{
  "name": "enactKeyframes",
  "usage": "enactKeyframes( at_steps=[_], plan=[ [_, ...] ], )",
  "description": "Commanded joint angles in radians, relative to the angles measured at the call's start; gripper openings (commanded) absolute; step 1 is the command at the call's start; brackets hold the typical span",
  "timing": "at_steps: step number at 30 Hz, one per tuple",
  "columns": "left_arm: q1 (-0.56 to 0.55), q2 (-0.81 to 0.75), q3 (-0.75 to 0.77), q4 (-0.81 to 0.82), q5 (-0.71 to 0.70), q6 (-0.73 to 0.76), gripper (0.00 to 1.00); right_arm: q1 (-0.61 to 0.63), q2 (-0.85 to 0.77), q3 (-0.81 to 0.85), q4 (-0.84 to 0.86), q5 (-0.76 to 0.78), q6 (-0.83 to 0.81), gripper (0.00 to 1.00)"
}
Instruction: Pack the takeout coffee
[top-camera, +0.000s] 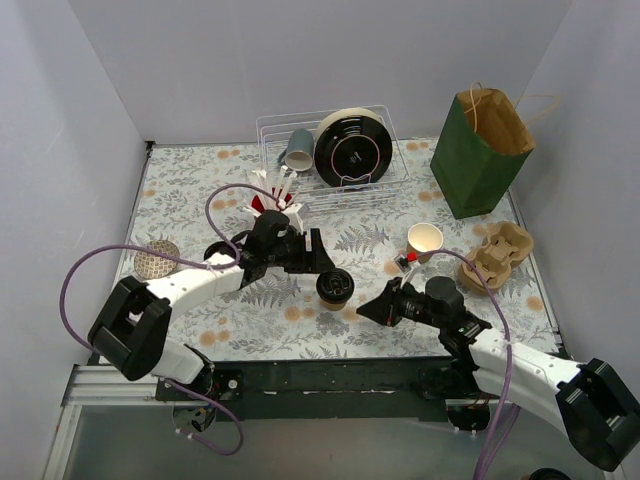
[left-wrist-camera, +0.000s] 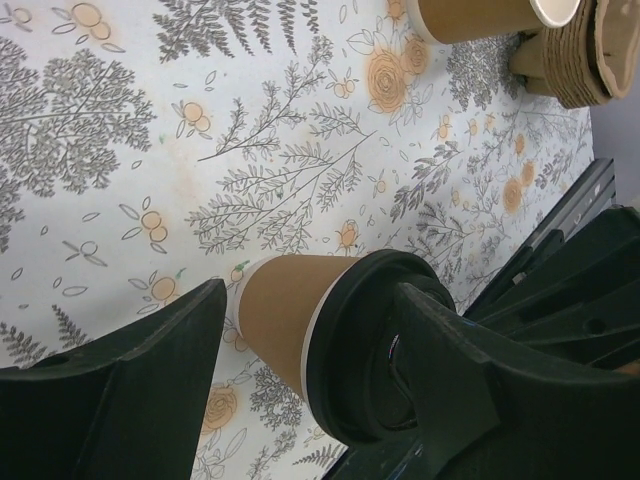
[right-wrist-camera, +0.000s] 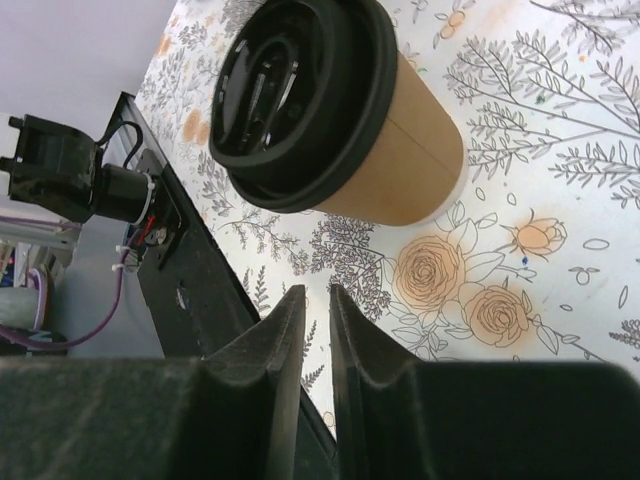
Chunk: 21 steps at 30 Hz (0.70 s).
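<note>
"Floral cloth covered the desk (top-camera: 200, 190), right? Where was the lidded cup (top-camera: 335, 288)?"

"Upright near the front middle, black lid on. The left pincer (top-camera: 322, 262) was spread wide just beyond it. From its wrist view the cup sat between the two fingers (left-wrist-camera: 150, 380), though I couldn't tell whether either touched it."

"And the right pincer (top-camera: 362, 312)?"

"Clenched on nothing, fingers nearly together, pointing at the cup from just beside it."

"What else?"

"An open cup (top-camera: 424, 240) stood to the right, near a carrier (top-camera: 503, 252). A green bag (top-camera: 480, 150) stood at the back right, next to a wire rack (top-camera: 395, 150)."
</note>
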<state>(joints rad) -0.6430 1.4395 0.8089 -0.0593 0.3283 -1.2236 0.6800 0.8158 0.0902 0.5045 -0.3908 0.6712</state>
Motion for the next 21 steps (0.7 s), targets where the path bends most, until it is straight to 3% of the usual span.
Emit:
enactKeyframes(
  at_steps=[1,6,9,16,21],
  plan=[
    [0.002,-0.077,-0.059,-0.048,-0.130,-0.075,0.66,0.016,0.025,0.046,0.065,0.041,0.071,0.27],
    [0.002,-0.137,-0.126,-0.042,-0.144,-0.132,0.65,0.087,-0.045,0.037,0.012,0.148,0.223,0.50],
    [0.002,-0.182,-0.169,-0.025,-0.132,-0.166,0.64,0.141,-0.084,0.040,0.002,0.240,0.287,0.58],
    [0.000,-0.283,-0.243,-0.002,-0.118,-0.218,0.63,0.153,-0.053,0.186,-0.170,0.357,0.242,0.67],
    [0.000,-0.333,-0.261,-0.004,-0.106,-0.232,0.63,0.153,0.017,0.249,-0.238,0.360,0.231,0.69]
  ],
)
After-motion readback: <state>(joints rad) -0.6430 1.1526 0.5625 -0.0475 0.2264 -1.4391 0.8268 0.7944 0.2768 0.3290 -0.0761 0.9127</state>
